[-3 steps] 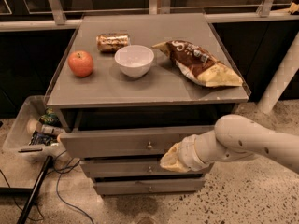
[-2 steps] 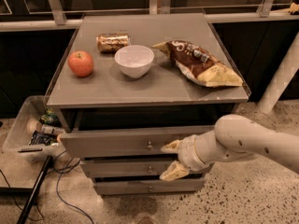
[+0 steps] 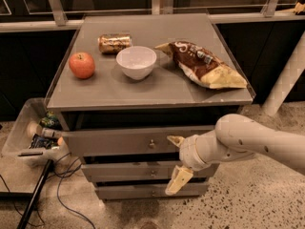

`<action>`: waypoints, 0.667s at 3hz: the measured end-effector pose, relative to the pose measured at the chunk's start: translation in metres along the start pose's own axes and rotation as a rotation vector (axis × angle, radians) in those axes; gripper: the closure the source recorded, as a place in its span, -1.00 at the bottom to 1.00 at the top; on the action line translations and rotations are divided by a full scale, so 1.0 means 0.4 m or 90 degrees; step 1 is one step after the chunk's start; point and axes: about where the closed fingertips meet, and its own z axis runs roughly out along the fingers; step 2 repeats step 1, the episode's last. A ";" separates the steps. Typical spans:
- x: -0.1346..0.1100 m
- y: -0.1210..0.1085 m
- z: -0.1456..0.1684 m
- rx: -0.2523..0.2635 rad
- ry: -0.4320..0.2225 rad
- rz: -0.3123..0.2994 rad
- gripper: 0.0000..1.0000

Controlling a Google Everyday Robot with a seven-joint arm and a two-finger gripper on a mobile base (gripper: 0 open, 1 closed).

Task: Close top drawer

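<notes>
The top drawer [image 3: 119, 143] is the wide grey front under the cabinet top, with a small round knob [image 3: 152, 144] at its centre. It stands pulled out a little, with a dark gap above it. My gripper [image 3: 175, 162] is in front of the drawer's right part, just right of the knob. Its two pale fingers are spread apart, one up by the drawer front [image 3: 174, 140] and one hanging lower [image 3: 175, 181]. It holds nothing.
On the cabinet top [image 3: 152, 92] lie an apple [image 3: 82, 65], a can [image 3: 115, 43], a white bowl [image 3: 136, 62] and a chip bag [image 3: 205, 65]. Two narrower drawers [image 3: 143, 171] sit below. A bin [image 3: 33, 137] with items and cables stands at the left on the floor.
My gripper's fingers have spread from nearly together to wide apart, and the gripper stays close in front of the drawer's right side.
</notes>
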 end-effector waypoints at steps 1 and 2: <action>0.000 0.000 0.000 0.000 0.000 0.000 -1.00; 0.000 0.000 0.000 0.000 0.000 0.000 -1.00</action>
